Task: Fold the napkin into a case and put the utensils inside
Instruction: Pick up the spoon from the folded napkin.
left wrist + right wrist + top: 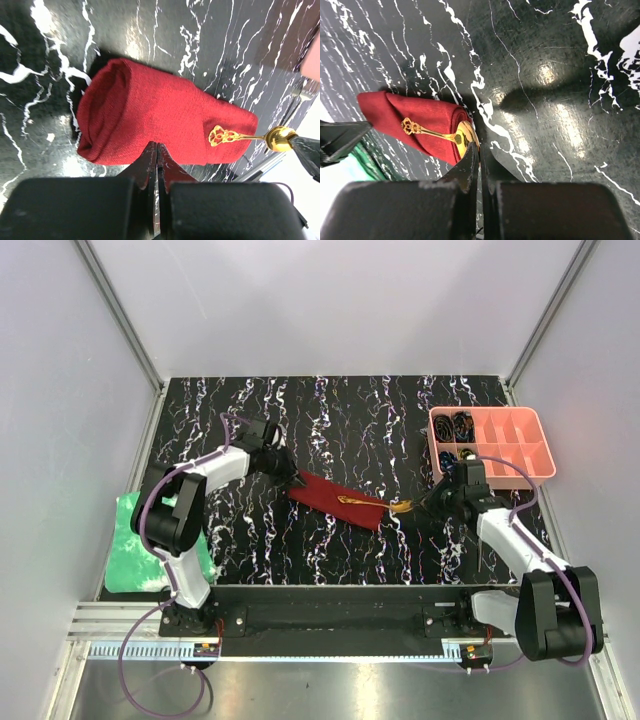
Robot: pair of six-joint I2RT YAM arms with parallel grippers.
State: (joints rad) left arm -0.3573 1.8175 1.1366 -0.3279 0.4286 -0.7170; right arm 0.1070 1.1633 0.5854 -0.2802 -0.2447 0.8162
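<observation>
The dark red napkin (335, 498) lies mid-table as a narrow folded case (150, 110) (410, 117). A gold spoon (375, 503) rests with its ornate handle end (220, 135) on the cloth and its bowl (464, 137) past the right end. My right gripper (428, 503) (481, 150) is shut on the rim of that bowl. At the cloth's left end my left gripper (296, 480) (156, 147) is shut, its tips on the near edge of the cloth. No cloth shows between them.
A pink compartment tray (540, 440) with dark coiled items stands at the back right, just behind the right arm. A bright green crinkled sheet (130, 550) lies at the table's left edge beside the left arm's base.
</observation>
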